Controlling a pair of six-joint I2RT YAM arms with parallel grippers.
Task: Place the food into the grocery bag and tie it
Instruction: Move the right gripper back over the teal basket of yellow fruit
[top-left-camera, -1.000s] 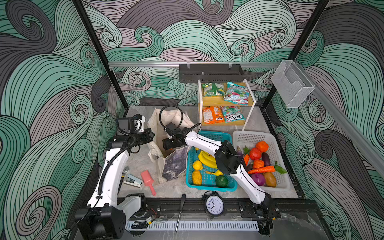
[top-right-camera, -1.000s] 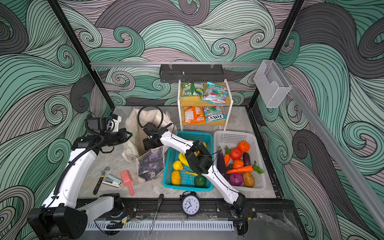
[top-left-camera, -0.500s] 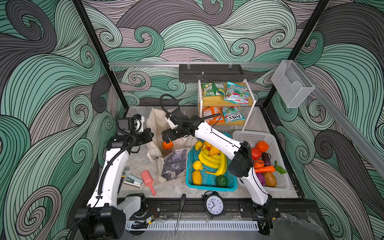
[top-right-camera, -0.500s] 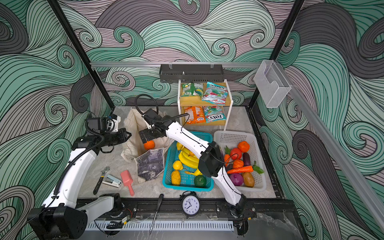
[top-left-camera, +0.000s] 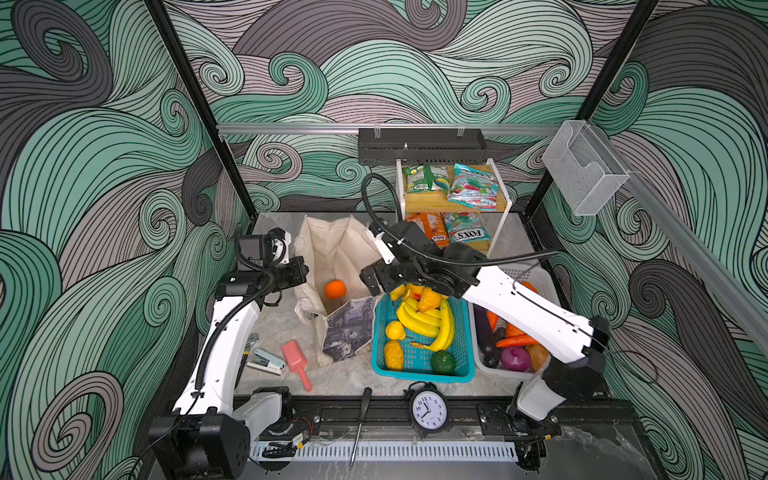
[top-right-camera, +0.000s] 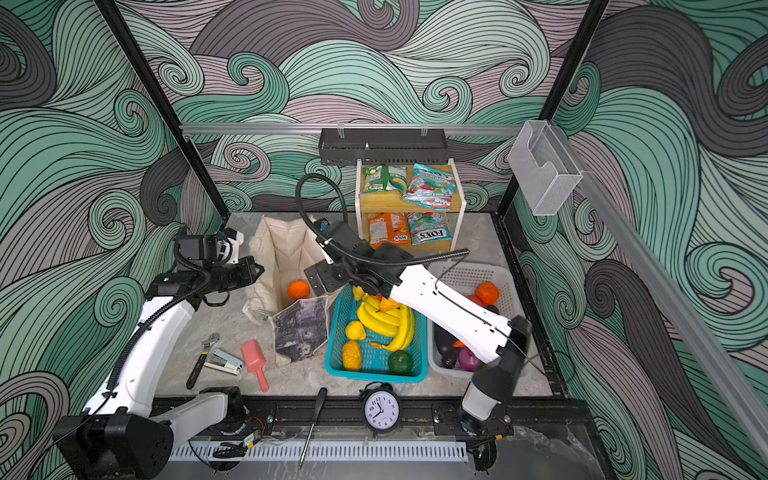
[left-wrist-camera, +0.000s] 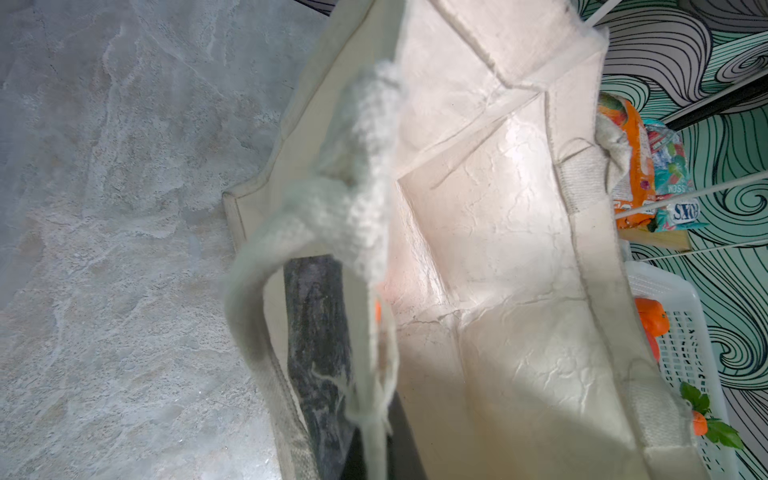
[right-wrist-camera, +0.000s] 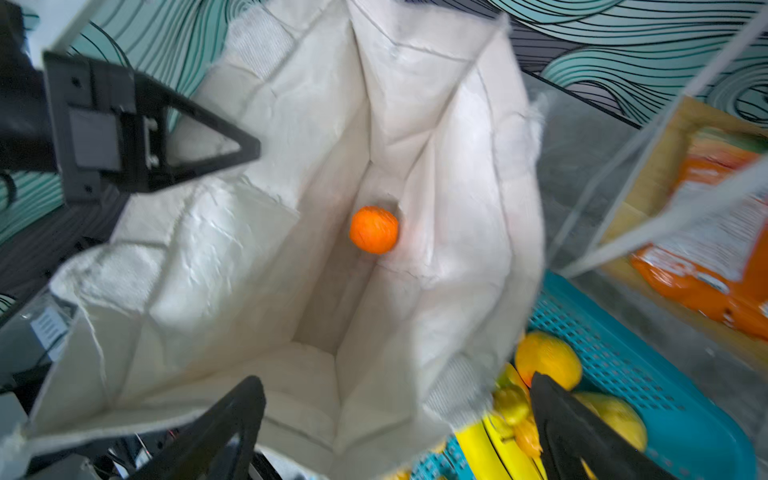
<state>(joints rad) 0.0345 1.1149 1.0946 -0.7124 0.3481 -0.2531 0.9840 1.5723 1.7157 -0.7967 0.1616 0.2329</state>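
1. In both top views, the beige canvas tote w/ grey painting print (top-left-camera: 332, 251) stands open mid-table. A small round orange toy fruit (top-left-camera: 335, 289) lies alone on its floor. L claw (top-left-camera: 303, 272) is clenched on the tote's rim, apparently stretching the mouth wide. R claw (top-left-camera: 372, 282) is released and empty, at the rim beside the teal plastic mesh basket (top-left-camera: 419, 376).
2. L wrist view: the cream woven handle (left-wrist-camera: 361, 187) is blurred right at the lens. The claw itself is partly visible here, at bottom centre.
3. R wrist view: black fingers (right-wrist-camera: 216, 428) are spread, nothing btwn them. The yellow toy bananas (right-wrist-camera: 482, 453) lie just outside the tote wall.
4. Step in hand, prob.: fetch the next fruit.
   - Raise R clear of the rim before swinging, so the fingers don't snag canvas.
   - Grab the bananas mid-bunch.
   - L shouldn't slacken, or the mouth may fold.
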